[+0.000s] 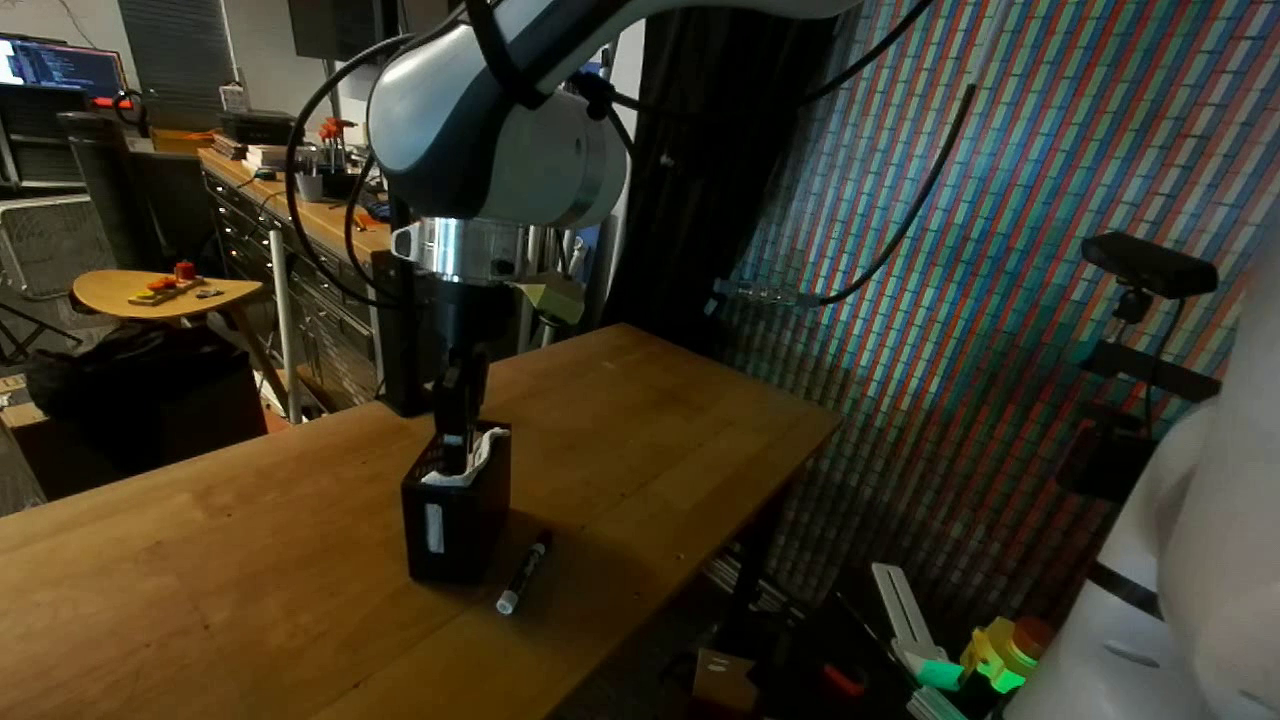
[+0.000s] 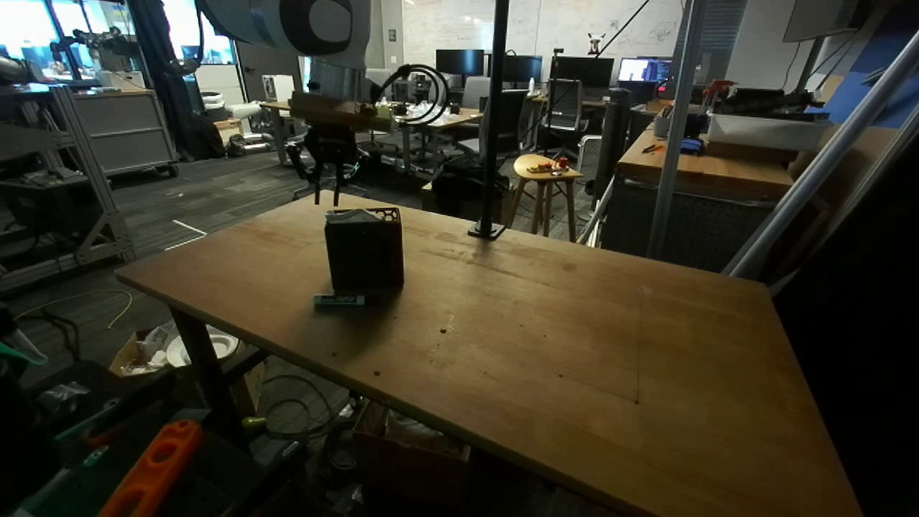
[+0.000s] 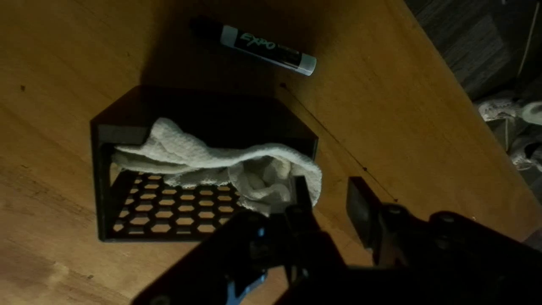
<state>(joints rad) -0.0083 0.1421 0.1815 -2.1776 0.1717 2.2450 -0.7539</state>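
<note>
Your pincer [image 3: 329, 192], parted partway, held nothing near the black box [image 2: 365, 255]; cloth [image 3: 199, 155] crowded the box's mouth, a marker [image 3: 267, 50] lay alongside.

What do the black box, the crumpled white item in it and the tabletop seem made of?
Black box: probably matte plastic, from its dull faces and regular hexagonal holes. Crumpled white item: likely soft cloth, since it folds and looks fuzzy. Tabletop: apparently wood, low sheen, with grain streaks.

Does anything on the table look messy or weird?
A little: the white cloth is rumpled and pokes over the edge of the black honeycomb-sided box, not tucked neatly inside. The Expo marker lies loose beside it, too. I see no spill.
</note>
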